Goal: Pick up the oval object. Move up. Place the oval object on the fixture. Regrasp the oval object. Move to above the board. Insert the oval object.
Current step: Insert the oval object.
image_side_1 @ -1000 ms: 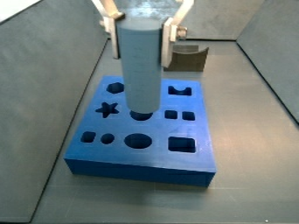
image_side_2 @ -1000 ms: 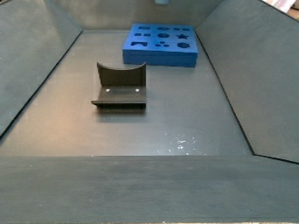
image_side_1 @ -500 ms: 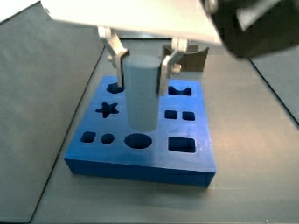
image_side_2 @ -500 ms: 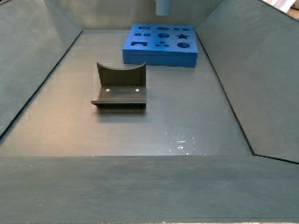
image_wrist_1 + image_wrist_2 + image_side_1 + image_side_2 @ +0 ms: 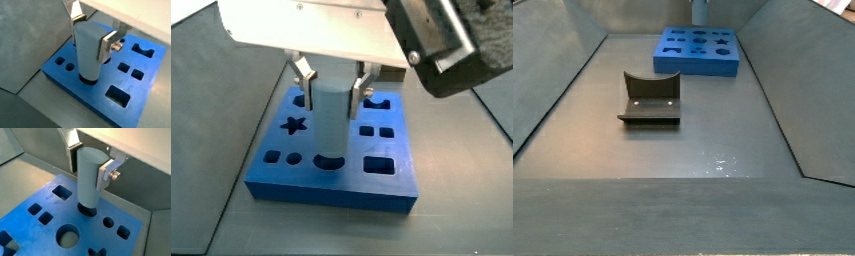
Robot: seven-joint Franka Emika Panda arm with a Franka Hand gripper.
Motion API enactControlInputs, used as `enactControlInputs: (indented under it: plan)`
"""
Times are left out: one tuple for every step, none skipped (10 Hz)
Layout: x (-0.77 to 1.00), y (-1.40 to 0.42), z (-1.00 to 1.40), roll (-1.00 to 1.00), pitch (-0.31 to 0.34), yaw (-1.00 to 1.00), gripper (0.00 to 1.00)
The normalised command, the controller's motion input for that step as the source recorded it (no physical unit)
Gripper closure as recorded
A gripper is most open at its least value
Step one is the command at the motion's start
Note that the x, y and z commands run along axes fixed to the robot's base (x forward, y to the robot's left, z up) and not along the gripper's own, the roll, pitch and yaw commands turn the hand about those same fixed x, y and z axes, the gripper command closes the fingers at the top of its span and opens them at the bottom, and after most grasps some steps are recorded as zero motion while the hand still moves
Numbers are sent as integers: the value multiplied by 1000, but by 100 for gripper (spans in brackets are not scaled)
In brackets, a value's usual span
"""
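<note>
One peg at its hole

Over the board (image 5: pixel 67 75), the hand (image 5: pixel 93 31) clamps the peg (image 5: pixel 90 52) upright near its top, its lower end at the cut-out; fixture (image 5: pixel 651 97) stands well apart, empty.

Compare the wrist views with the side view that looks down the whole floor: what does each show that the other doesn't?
Only the wrist views show the gripper: its fingers clamp the peg, whose lower end is at a hole in the board. Only the floor-length side view shows the fixture, with nothing on it, standing apart from the board, plus the bare floor nearer the camera. Both show the board and the upright peg over it.
</note>
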Motion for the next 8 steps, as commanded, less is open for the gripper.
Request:
enactControlInputs:
  plan:
    - [0,-9,-497,0,-70,66,100]
    - [77,0,-243,0,-11,0,100]
    - [0,0,-180,0,-3,0,100]
    - [0,0,-266,0,-29,0,100]
    - [-131,0,-449,14,-86,0,100]
    - [-134,0,-323,0,-76,0,100]
    - [0,0,-109,-7,-20,0,100]
    - [0,0,-126,-26,-16,0,100]
